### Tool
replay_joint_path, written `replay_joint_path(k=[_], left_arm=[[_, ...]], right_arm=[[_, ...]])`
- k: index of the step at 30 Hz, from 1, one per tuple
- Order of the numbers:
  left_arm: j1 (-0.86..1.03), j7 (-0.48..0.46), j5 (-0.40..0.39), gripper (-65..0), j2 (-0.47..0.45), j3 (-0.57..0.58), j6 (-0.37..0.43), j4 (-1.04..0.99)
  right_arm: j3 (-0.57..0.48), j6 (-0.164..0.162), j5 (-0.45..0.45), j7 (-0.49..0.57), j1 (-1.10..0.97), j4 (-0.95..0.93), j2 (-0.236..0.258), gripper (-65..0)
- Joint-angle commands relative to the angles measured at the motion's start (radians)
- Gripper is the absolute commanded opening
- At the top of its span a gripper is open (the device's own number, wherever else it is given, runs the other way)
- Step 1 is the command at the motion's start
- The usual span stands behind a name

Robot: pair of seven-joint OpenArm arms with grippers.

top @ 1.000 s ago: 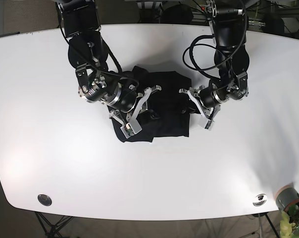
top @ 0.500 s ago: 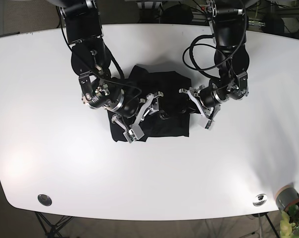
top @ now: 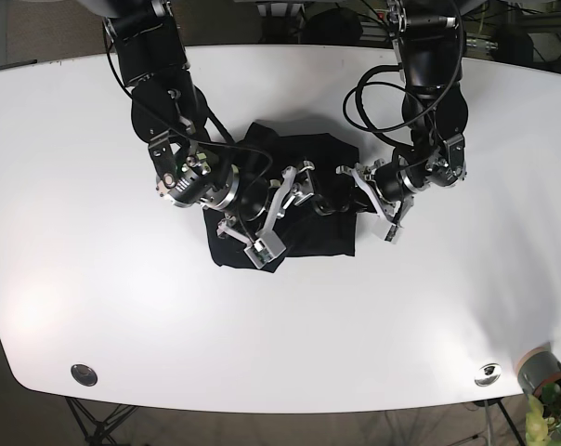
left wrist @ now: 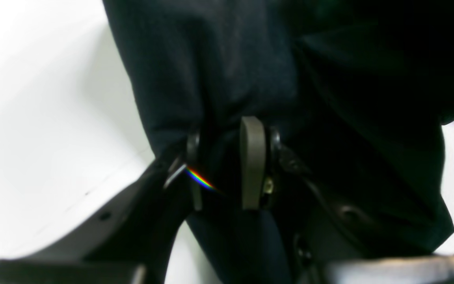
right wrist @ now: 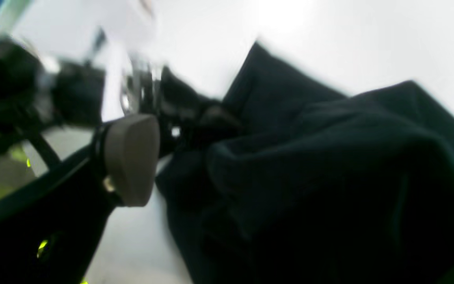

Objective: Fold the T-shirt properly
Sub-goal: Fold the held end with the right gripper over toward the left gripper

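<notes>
The black T-shirt [top: 322, 218] lies bunched in the middle of the white table [top: 67, 186]. In the base view my right gripper [top: 282, 211] is raised over the shirt's left half. It is open, its two fingers spread wide, and one tan pad [right wrist: 130, 157] shows beside the heaped cloth [right wrist: 329, 177]. My left gripper [top: 373, 202] is at the shirt's right edge. In the left wrist view its fingers [left wrist: 252, 161] stand close together with dark fabric [left wrist: 219, 79] puckered between them, so it is shut on the T-shirt.
A grey cup [top: 541, 370] and green leaves [top: 559, 413] sit at the table's front right corner. Two round metal inserts [top: 84, 374] [top: 488, 373] are set in the table near its front edge. Black cables [top: 369, 98] loop beside the left arm.
My right gripper has moved rightwards across the shirt toward the left gripper, and has opened. The left arm has held still, and the cloth's left side has shifted slightly.
</notes>
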Motion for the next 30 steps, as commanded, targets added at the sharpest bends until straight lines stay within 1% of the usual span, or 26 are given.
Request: replay_joint_path(k=[1,4,7,8,12,14,17,22,28,30], left_arm=[[-0.003,0.045,0.039,-53.1,-0.007,0.002,0.003,0.003],[-0.003,0.045,0.039,-53.1,-0.008,0.002,0.003,0.003],[-0.004,0.045,0.039,-53.1,-0.008,0.002,0.003,0.003],[-0.004,0.045,0.039,-53.1,-0.008,0.002,0.003,0.003],[-0.003,0.045,0.039,-53.1,-0.005,0.004,0.003,0.005],[-0.003,0.045,0.039,-53.1,-0.005,0.004,0.003,0.005],[-0.004,0.045,0.039,-53.1,-0.008,0.004,0.003,0.005],[-0.001,0.045,0.039,-53.1,-0.008,0.002,0.003,0.006],[-0.001,0.045,0.036,-53.3,-0.008,-0.002,0.003,0.014],[0.000,0.048,0.036,-53.3,-0.008,-0.004,0.003,0.074]], right_arm=[[0.006,0.004,0.013,0.019,0.017,0.014,-0.005,-11.9],[-0.002,0.004,0.013,0.019,0.024,-0.012,-0.013,-11.9],[-0.058,0.004,0.008,0.018,0.057,-0.044,-0.040,-11.9],[-0.072,0.004,-0.001,0.018,0.067,-0.053,-0.042,-11.9],[-0.126,0.004,-0.086,0.015,0.109,-0.065,-0.070,-11.9],[-0.150,0.006,-0.139,-0.020,0.138,-0.067,-0.079,-11.7],[-0.176,0.015,-0.182,-0.086,0.199,-0.105,-0.082,-11.7],[-0.184,0.015,-0.182,-0.134,0.253,-0.167,-0.082,-11.7],[-0.181,0.015,-0.182,-0.134,0.245,-0.154,-0.083,-11.7],[-0.178,0.015,-0.182,-0.126,0.219,-0.118,-0.083,-11.7]])
